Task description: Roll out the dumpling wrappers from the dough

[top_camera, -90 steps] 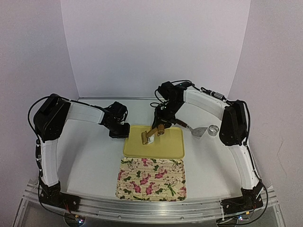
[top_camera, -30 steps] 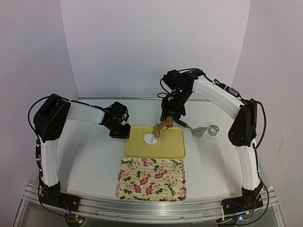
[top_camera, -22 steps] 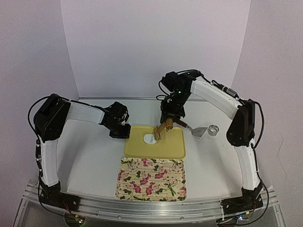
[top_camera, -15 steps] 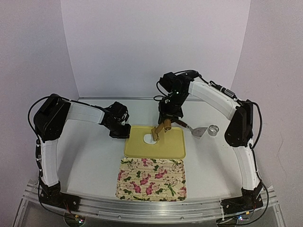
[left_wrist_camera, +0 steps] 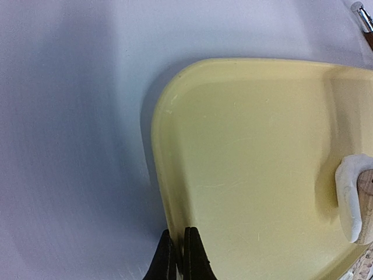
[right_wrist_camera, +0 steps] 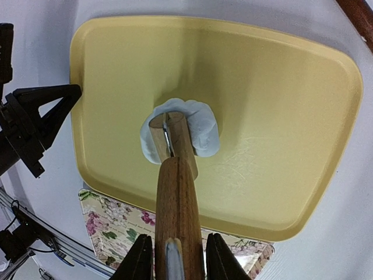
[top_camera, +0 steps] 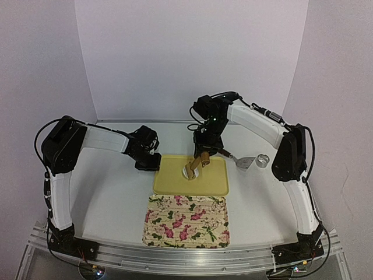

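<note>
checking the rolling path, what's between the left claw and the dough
Nothing but bare yellow tray between left claw and dough, clearest in the left wrist view.

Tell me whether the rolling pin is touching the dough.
Touching. The right wrist view shows the rolling pin pressed into the dough, which bulges around it.

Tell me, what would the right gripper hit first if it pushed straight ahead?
Probably the white dough on the yellow tray, where the right gripper's rolling pin points.

Closed fingers (left_wrist_camera: 195,259) at the yellow tray rim (left_wrist_camera: 156,146) (dough (left_wrist_camera: 348,198) far right).
</note>
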Tool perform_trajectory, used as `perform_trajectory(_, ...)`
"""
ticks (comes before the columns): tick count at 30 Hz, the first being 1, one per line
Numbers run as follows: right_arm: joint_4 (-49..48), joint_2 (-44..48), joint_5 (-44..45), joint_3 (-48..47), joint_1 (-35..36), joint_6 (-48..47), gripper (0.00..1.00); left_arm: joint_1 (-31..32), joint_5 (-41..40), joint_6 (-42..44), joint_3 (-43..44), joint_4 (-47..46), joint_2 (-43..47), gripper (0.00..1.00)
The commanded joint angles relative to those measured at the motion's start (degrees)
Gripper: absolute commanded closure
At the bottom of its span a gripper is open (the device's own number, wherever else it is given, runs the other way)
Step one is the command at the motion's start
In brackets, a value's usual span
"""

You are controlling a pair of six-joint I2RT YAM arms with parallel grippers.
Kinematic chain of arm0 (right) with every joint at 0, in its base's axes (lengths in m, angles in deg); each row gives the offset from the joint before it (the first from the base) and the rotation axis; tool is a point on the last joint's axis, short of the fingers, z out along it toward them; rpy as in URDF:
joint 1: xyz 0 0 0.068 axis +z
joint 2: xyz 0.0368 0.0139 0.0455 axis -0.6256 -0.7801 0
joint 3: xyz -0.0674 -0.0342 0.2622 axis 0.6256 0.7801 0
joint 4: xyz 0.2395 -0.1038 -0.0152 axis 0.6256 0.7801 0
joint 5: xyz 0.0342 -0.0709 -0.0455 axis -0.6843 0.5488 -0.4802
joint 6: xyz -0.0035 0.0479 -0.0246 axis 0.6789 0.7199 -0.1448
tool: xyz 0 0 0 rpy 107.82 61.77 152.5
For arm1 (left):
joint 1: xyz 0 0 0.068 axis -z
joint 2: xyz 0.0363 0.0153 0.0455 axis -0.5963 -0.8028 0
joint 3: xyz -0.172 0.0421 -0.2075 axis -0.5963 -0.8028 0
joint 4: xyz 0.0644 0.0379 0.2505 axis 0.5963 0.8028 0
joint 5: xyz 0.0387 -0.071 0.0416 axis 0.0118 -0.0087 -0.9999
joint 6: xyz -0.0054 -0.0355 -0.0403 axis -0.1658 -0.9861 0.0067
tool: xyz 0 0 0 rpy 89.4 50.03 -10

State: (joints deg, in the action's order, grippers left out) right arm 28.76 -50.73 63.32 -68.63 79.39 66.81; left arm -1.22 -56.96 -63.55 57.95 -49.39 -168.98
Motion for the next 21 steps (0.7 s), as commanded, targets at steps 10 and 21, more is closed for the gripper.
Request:
perform_trajectory(10, 2.8, -0.7, 6.6, 2.1, 0.2, 1.1, 1.00, 1.8, 0.4, -0.3, 0.2, 3.4, -0.5, 1.00)
perform_trajectory(21, 2.6, -5.8, 5.4, 2.9, -0.3, 1.2, 1.00, 1.7, 0.6, -0.6, -1.7, 2.6, 0.4, 1.00)
